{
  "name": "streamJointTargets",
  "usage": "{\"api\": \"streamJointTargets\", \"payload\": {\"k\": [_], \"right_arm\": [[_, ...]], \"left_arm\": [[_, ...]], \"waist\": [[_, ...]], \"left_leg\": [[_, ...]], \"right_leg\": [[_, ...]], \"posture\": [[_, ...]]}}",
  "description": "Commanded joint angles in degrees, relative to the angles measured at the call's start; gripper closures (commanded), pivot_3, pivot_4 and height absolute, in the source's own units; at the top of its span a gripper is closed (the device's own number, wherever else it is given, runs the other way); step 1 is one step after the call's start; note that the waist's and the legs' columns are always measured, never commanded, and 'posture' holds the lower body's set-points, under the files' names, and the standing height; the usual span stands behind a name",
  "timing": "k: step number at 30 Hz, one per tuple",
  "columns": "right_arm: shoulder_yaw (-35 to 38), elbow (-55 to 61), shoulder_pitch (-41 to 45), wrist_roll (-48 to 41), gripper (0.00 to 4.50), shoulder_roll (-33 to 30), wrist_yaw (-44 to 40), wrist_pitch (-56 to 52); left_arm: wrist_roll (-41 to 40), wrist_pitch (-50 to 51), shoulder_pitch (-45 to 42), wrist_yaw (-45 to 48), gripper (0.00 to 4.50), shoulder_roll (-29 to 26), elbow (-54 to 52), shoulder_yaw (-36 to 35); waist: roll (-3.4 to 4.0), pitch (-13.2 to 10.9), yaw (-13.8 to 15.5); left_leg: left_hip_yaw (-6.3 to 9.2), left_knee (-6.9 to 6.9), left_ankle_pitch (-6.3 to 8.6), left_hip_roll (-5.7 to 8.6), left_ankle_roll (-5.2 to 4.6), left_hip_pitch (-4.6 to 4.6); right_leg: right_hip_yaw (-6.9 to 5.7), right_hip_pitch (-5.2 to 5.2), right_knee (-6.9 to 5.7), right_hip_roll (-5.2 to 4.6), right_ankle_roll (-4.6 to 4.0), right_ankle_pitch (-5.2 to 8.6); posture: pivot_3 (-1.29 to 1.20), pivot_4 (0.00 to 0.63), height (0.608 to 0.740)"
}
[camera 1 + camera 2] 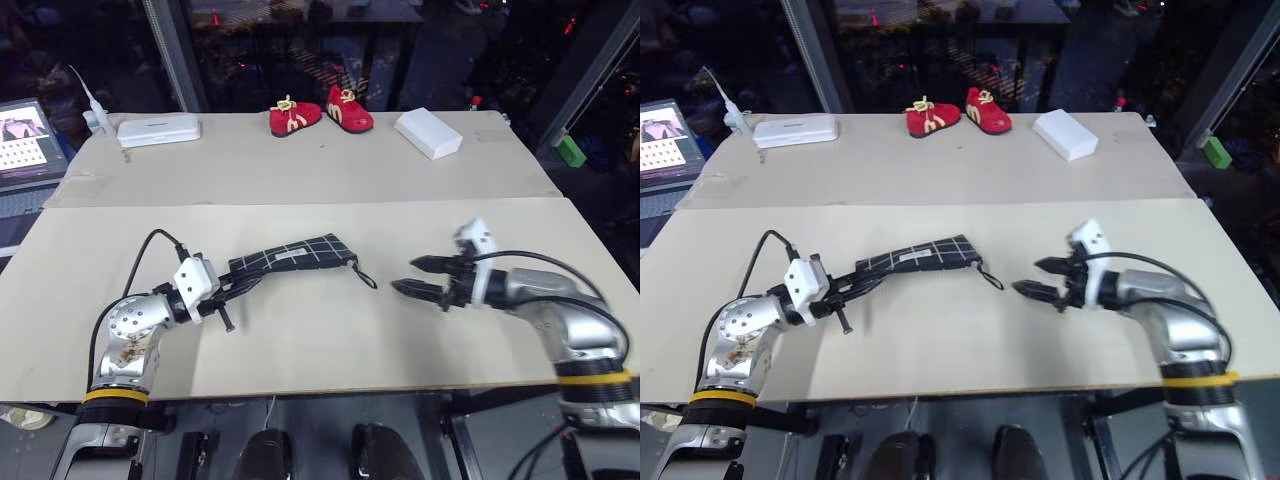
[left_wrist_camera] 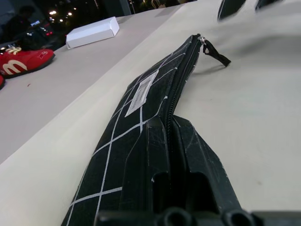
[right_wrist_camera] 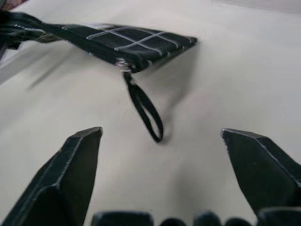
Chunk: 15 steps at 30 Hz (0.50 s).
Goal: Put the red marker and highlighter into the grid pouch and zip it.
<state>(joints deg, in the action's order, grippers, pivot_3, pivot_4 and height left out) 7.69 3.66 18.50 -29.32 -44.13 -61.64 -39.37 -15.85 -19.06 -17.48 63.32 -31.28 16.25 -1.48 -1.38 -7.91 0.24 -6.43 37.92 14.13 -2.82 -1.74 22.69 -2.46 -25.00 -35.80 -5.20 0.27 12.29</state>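
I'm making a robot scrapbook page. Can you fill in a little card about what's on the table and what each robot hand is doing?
Pouch: black grid pouch, zipper looks closed, strap hanging loose at its end
Left gripper: shut on the grid pouch, holding one end up off the table
Right gripper: open, apart from the strap
Far side of table: two red shoes, two white boxes
Pens: none in sight

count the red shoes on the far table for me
2: the left red shoe and the right red shoe sit side by side at the far table's back edge, between two white boxes.
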Motion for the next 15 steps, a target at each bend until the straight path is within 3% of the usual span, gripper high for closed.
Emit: {"api": "streamJointTargets", "payload": {"k": [1,6,10,15], "right_arm": [[4.9,2.9,-3.4,-2.5,0.01,-2.8,-2.6,1.9],[6.1,4.9,-6.6,-3.2,0.01,-2.2,-1.1,2.1],[4.3,5.4,-7.6,-1.6,0.00,0.4,1.9,2.8],[3.0,4.0,-7.7,-0.7,0.00,1.0,2.8,3.7]], "left_arm": [[0.3,-3.1,-2.9,2.4,4.50,1.1,0.6,2.2],[3.6,-6.8,-6.3,2.7,4.50,2.7,5.4,5.2],[2.9,-4.9,-6.6,2.6,3.07,4.2,5.9,6.2],[-4.3,10.1,-4.4,1.0,1.19,4.1,-3.6,4.2]], "waist": [[0.00,0.0,0.2],[-0.03,0.0,0.0],[-0.04,0.0,-0.2],[-0.04,0.0,-0.1]], "left_leg": [[-0.02,0.00,0.00,0.00,0.00,-0.02],[0.00,0.04,0.00,-0.01,0.01,-0.39],[0.13,0.04,0.02,-0.01,-0.02,-0.49],[0.22,0.04,0.05,0.00,-0.08,-0.42]], "right_leg": [[0.00,0.02,0.02,0.00,0.00,0.00],[0.08,0.37,0.02,0.04,0.01,0.01],[0.10,0.53,0.07,0.03,0.03,0.02],[0.09,0.50,0.09,0.00,0.07,0.04]], "posture": [[0.00,0.150,0.740],[0.00,0.150,0.740],[0.00,0.150,0.740],[0.00,0.150,0.740]]}}
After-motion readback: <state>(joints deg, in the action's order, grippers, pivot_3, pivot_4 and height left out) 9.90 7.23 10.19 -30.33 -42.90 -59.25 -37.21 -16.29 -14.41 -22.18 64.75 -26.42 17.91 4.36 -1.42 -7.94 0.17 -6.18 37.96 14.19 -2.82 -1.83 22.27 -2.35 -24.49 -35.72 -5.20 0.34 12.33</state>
